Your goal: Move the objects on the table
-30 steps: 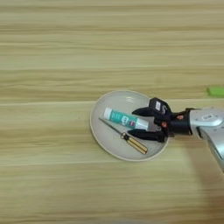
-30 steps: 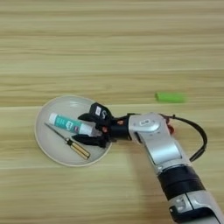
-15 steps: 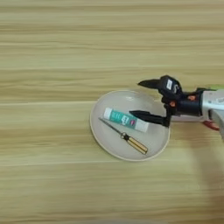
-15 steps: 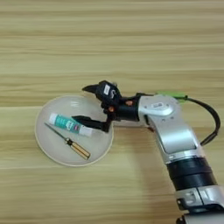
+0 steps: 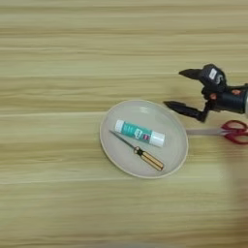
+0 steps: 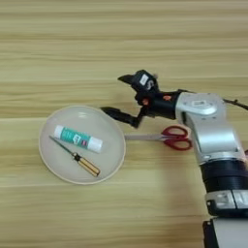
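a round plate (image 6: pixel 51 167) lies on the table (image 6: pixel 72 43), holding the glue stick (image 6: pixel 77 138) with a small screwdriver (image 6: pixel 77 158) just beside it. the scissors (image 6: pixel 164 138) lie just right of the plate's rim, blades pointing at it. the gripper (image 6: pixel 118 94) hangs above the plate's right edge, fingers spread wide and holding nothing.

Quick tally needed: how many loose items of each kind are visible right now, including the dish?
Glue stick, lying in the plate: 1
Screwdriver with a yellow handle, lying in the plate: 1
Scissors with red handles, on the table right of the plate: 1
Plate: 1
Total: 4
The right gripper is open and holds nothing.
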